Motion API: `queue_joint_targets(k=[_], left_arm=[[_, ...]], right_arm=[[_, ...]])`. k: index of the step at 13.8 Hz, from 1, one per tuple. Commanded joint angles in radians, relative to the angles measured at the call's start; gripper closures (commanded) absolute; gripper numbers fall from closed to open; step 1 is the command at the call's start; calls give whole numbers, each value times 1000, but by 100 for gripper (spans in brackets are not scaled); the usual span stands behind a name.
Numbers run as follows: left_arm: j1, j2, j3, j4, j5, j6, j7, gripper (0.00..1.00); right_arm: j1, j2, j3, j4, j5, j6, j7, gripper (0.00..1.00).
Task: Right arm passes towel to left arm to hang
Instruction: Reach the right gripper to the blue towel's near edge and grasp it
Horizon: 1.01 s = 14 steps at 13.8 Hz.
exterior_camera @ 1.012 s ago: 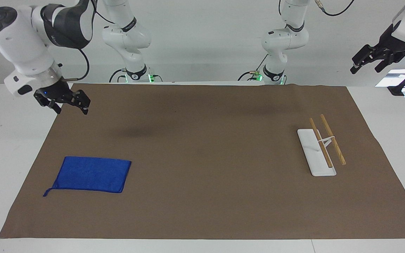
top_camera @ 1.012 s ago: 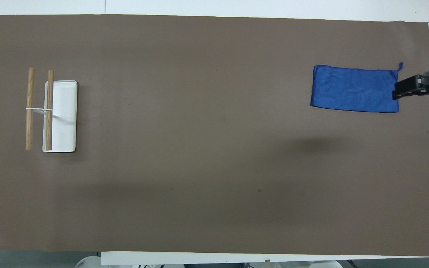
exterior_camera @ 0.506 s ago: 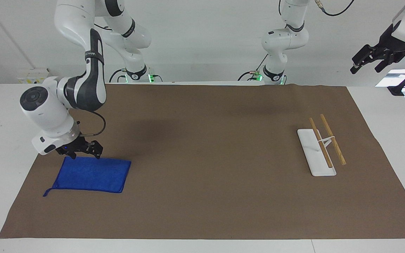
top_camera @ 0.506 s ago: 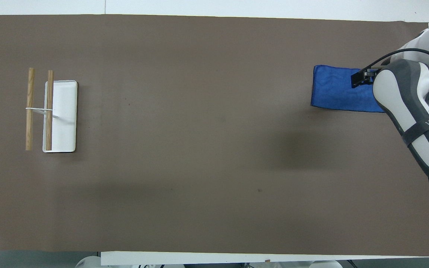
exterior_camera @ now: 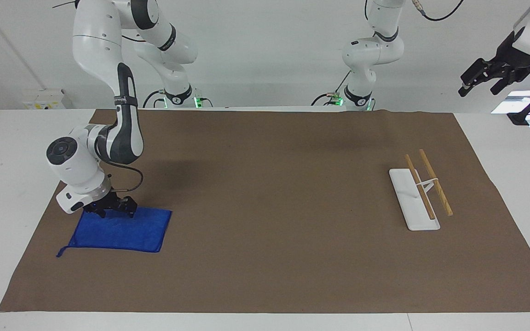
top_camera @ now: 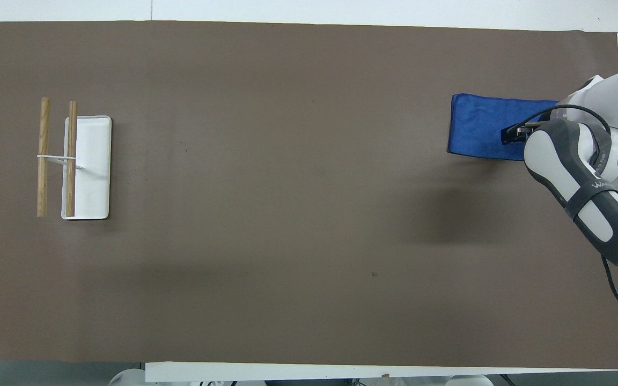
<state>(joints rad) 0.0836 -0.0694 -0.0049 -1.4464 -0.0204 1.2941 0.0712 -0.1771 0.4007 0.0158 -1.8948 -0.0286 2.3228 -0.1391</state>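
Brown matting (exterior_camera: 274, 257) covered most of the white table, and the towel (exterior_camera: 122, 234) lay flat on it at the right arm's end, its long axis running along the table's length and its loop at the corner farthest from the robots. Down over the towel's middle sat the right gripper (exterior_camera: 111, 209), its tips touching or just short of the cloth; whether the jaws were spread or had closed on the cloth could not be told from either view. In the overhead view the right arm (top_camera: 577, 177) covered the towel's outer end, with only the gripper's tip showing over the blue. So the cloth lay directly under the jaws, spreading out around them, and a pinch on the towel's middle seemed the step in hand. Well apart, off the mat's other end, the left gripper (exterior_camera: 492, 76) hung high in the air and waited, its jaws looking open. A rack (exterior_camera: 421, 193) with two wooden rods stood at the left arm's end, its rods running roughly away from the robots.
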Motion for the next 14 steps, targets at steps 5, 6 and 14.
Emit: queue_joint_targets(k=[5, 6, 14], left_arm=[[-8, -24, 2, -22, 17, -10, 2, 1], [-8, -24, 2, -22, 17, -10, 2, 1], [-8, -24, 2, -22, 17, -10, 2, 1]], right_arm=[[-15, -26, 10, -59, -17, 40, -22, 20], [-15, -26, 10, -64, -17, 40, -22, 20], [-9, -31, 10, -96, -17, 79, -27, 80]])
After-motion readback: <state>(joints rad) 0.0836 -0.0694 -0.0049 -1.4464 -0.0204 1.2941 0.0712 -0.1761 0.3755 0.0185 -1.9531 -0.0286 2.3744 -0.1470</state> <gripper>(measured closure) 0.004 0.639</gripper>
